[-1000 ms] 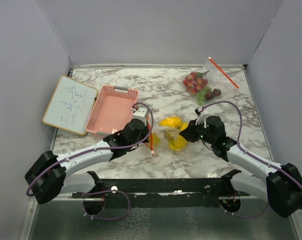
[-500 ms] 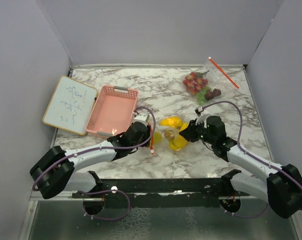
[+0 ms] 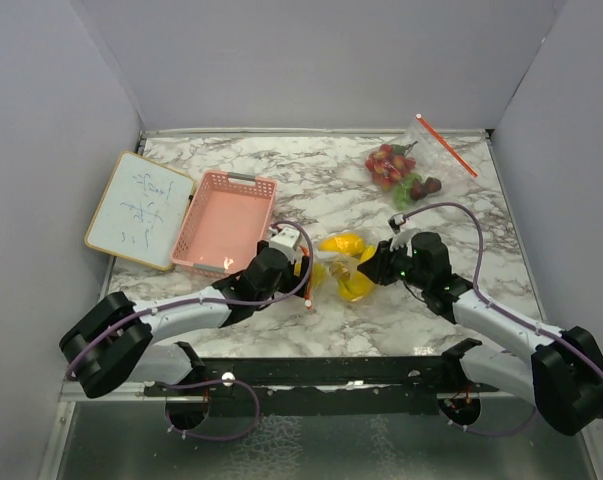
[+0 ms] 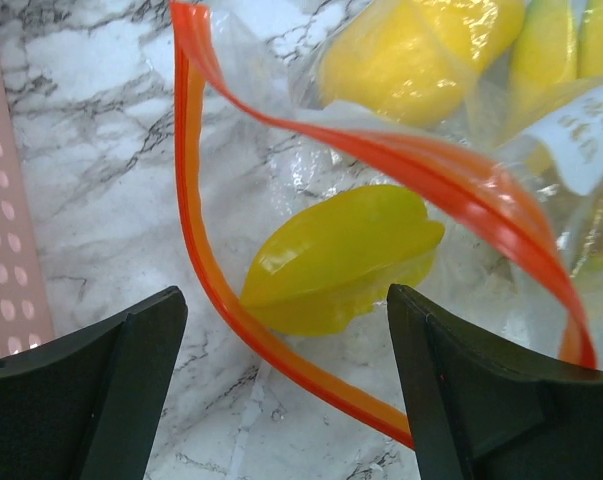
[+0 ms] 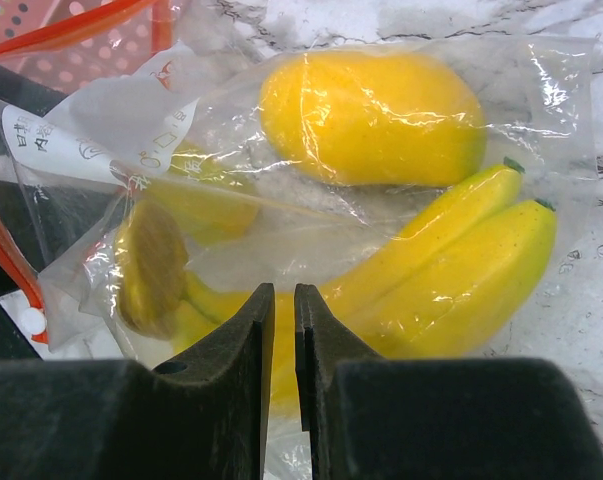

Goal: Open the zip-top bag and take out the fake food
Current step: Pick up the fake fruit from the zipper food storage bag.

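A clear zip-top bag with an orange zip strip lies at the table's middle, its mouth gaping toward my left gripper. Inside is yellow fake food: a star-shaped piece just inside the mouth, a mango-like piece, bananas. My left gripper is open, one finger on each side of the bag's mouth, touching nothing. My right gripper is shut on the bag's clear film at the far end from the mouth, over the bananas.
A second zip-top bag with red, green and dark pieces lies at the back right. A pink slotted basket stands left of the left gripper, a small whiteboard beyond it. Grey walls enclose three sides.
My left gripper has gone from shut to open, letting go of the orange zip strip, and its arm has sunk lower beside the bag's mouth. The right arm has not moved.
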You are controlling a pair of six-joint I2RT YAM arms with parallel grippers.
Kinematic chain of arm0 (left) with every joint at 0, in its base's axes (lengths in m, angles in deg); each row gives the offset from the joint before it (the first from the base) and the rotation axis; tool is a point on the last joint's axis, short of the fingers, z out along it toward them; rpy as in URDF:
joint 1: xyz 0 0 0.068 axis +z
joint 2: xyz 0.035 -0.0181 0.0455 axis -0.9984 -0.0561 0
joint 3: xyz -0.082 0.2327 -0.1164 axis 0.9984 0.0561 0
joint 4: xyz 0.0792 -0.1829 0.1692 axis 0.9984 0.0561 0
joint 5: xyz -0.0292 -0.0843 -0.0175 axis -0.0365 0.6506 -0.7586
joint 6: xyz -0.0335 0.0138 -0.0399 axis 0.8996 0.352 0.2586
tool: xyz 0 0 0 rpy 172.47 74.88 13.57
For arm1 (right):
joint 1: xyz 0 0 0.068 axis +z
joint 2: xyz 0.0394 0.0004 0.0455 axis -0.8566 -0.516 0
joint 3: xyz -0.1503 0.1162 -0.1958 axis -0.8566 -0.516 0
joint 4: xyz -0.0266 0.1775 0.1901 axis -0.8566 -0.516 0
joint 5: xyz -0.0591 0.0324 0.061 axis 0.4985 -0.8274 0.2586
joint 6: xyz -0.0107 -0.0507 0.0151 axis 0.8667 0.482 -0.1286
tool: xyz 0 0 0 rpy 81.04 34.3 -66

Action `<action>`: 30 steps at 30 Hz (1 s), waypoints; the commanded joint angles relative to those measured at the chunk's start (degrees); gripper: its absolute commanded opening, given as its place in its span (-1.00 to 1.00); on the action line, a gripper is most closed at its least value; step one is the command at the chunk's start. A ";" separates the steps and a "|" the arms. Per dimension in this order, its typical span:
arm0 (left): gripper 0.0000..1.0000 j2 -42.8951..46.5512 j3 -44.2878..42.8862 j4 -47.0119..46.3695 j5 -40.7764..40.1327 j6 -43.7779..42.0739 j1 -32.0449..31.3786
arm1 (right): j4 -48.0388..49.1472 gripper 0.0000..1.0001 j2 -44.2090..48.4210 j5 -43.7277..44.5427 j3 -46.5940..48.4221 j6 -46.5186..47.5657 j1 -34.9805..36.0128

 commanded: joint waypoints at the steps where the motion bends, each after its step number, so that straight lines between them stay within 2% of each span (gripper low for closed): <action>1: 0.69 1.90 0.22 -6.98 4.77 -7.22 0.47 | 2.41 -0.69 -0.61 -1.13 -0.62 0.69 0.09; 12: 0.50 -9.48 -6.49 -8.48 15.68 -15.99 0.62 | 1.70 -0.69 -0.35 -1.05 -0.47 1.13 0.09; 20: 0.19 -17.66 -9.23 -6.35 17.43 -14.59 0.61 | 0.90 -0.68 0.45 0.12 -0.71 1.61 0.10; 22: -0.04 -17.76 -8.84 -6.68 19.47 -13.92 0.45 | 1.15 -0.68 0.26 0.27 -0.79 1.64 0.09; 24: -0.40 -16.86 -7.77 -7.45 19.75 -13.24 0.24 | 1.39 -0.68 -0.13 0.25 -0.73 1.63 0.08; 25: -0.50 -16.26 -7.11 -7.69 19.38 -12.91 0.27 | 1.61 -0.69 -0.30 0.19 -0.64 1.65 0.09; 27: -0.57 -14.91 -6.33 -7.39 18.14 -12.55 0.15 | 1.92 -0.68 -1.07 -0.18 -0.42 1.60 0.04; 29: -0.80 -13.50 -6.25 -5.68 16.60 -12.48 0.12 | 1.86 -0.69 -1.49 -0.57 0.01 1.62 0.04; 30: -0.85 -12.74 -6.27 -5.10 15.91 -12.36 0.10 | 1.89 -0.68 -1.63 -0.64 0.26 1.64 0.07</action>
